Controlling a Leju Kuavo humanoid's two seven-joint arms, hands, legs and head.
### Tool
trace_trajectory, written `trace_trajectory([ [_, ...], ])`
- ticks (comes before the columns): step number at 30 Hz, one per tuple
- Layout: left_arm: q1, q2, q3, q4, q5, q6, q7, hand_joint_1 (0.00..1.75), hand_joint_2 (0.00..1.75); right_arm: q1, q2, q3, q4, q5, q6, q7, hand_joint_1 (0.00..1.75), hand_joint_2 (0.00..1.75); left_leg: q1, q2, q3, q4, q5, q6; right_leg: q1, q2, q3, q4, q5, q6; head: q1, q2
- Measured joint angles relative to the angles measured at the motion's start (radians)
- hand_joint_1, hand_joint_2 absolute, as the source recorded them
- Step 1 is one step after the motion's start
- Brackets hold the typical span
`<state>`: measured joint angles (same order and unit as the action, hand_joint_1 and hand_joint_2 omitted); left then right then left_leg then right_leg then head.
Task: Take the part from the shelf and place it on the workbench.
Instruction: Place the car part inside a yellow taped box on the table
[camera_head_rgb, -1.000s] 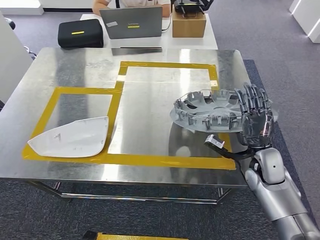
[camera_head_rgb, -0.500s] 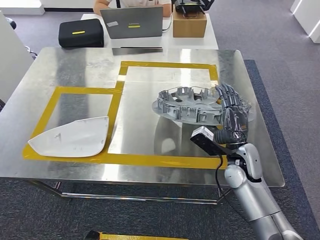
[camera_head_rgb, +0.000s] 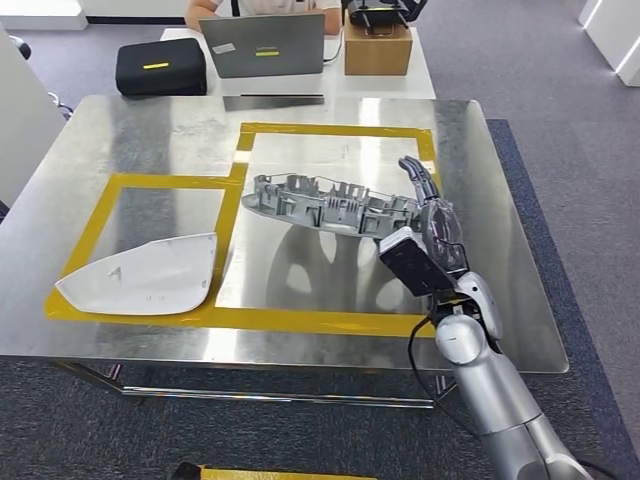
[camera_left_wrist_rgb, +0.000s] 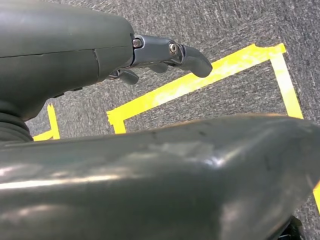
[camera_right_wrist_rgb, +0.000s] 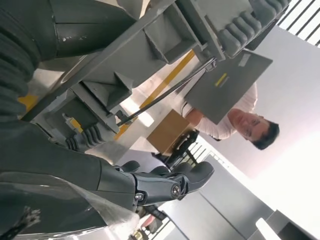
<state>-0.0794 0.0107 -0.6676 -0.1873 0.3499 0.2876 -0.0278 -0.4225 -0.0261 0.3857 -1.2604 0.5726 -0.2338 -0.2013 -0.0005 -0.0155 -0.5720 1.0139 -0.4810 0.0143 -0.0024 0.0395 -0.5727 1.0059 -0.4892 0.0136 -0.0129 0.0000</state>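
Grey part (camera_right_wrist_rgb: 124, 60) against fingers (camera_right_wrist_rgb: 166, 185)

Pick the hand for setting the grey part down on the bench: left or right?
Right. The right hand already holds the part by its edge, above the bench inside the yellow tape. The left hand hangs over carpet floor, holding nothing.

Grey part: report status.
Right hand grips grey part, held above workbench. Left hand holds nothing. White panel lies apart.
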Motion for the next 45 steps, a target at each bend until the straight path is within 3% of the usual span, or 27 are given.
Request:
trace_trajectory([
  [10, 0.003, -0.002, 0.004, 0.0, 0.017, 0.0, -0.003, 0.0, 0.0, -0.045, -0.007, 0.029, 0.024, 0.018, 0.089, 0.088, 0.0, 1.75, 0.0, 0.0, 0.0, 0.0, 0.0, 0.0, 0.0, 0.0, 0.0, 0.0, 0.0, 0.0, 0.0, 0.0],
  [13, 0.006, -0.002, 0.009, 0.0, 0.031, 0.0, -0.004, 0.0, 0.0, -0.084, -0.027, 0.05, 0.07, 0.024, 0.199, 0.174, 0.0, 1.75, 0.0, 0.0, 0.0, 0.0, 0.0, 0.0, 0.0, 0.001, 0.0, 0.0, 0.0, 0.0, 0.0, 0.0],
  [18, 0.016, 0.002, 0.03, 0.0, 0.053, 0.0, -0.01, 0.0, 0.0, -0.199, -0.118, 0.12, 0.211, -0.012, 0.476, 0.254, 0.0, 1.75, -0.001, -0.001, 0.0, 0.001, 0.002, 0.001, -0.001, -0.001, 0.0, 0.0, 0.002, 0.001, 0.0, 0.0],
  [23, 0.023, 0.006, 0.041, 0.0, 0.059, 0.001, -0.012, 0.0, 0.0, -0.292, -0.194, 0.181, 0.295, -0.041, 0.576, 0.275, 0.0, 1.75, -0.001, -0.002, -0.001, 0.001, 0.002, 0.001, -0.001, -0.002, 0.0, 0.0, 0.002, 0.001, 0.0, 0.0],
  [30, 0.026, 0.011, 0.06, 0.0, 0.07, 0.003, -0.016, 0.0, 0.0, -0.487, -0.34, 0.328, 0.345, -0.182, 0.843, 0.31, 0.0, 1.75, -0.002, -0.003, -0.003, 0.002, 0.003, 0.003, -0.002, -0.004, -0.001, 0.0, 0.003, 0.002, 0.0, 0.0],
  [35, 0.025, 0.012, 0.07, 0.0, 0.072, -0.003, -0.019, 0.0, 0.0, -0.649, -0.416, 0.453, 0.346, -0.281, 0.892, 0.331, 0.0, 1.75, -0.002, -0.003, -0.003, 0.002, 0.004, 0.003, -0.002, -0.004, -0.002, 0.0, 0.004, 0.002, 0.0, 0.0],
  [40, 0.022, 0.012, 0.081, 0.0, 0.071, -0.014, -0.021, 0.0, 0.0, -0.763, -0.426, 0.551, 0.332, -0.343, 0.892, 0.344, 0.0, 1.75, -0.002, -0.002, -0.003, 0.002, 0.004, 0.003, -0.001, -0.001, -0.003, 0.0, 0.004, 0.002, 0.0, 0.0],
  [45, 0.02, 0.012, 0.082, 0.0, 0.071, -0.016, -0.023, 0.0, 0.0, -0.803, -0.427, 0.607, 0.323, -0.364, 0.881, 0.346, 0.0, 1.75, -0.001, -0.002, -0.003, 0.002, 0.004, 0.003, 0.0, -0.003, -0.003, 0.0, 0.004, 0.002, 0.0, 0.0],
])
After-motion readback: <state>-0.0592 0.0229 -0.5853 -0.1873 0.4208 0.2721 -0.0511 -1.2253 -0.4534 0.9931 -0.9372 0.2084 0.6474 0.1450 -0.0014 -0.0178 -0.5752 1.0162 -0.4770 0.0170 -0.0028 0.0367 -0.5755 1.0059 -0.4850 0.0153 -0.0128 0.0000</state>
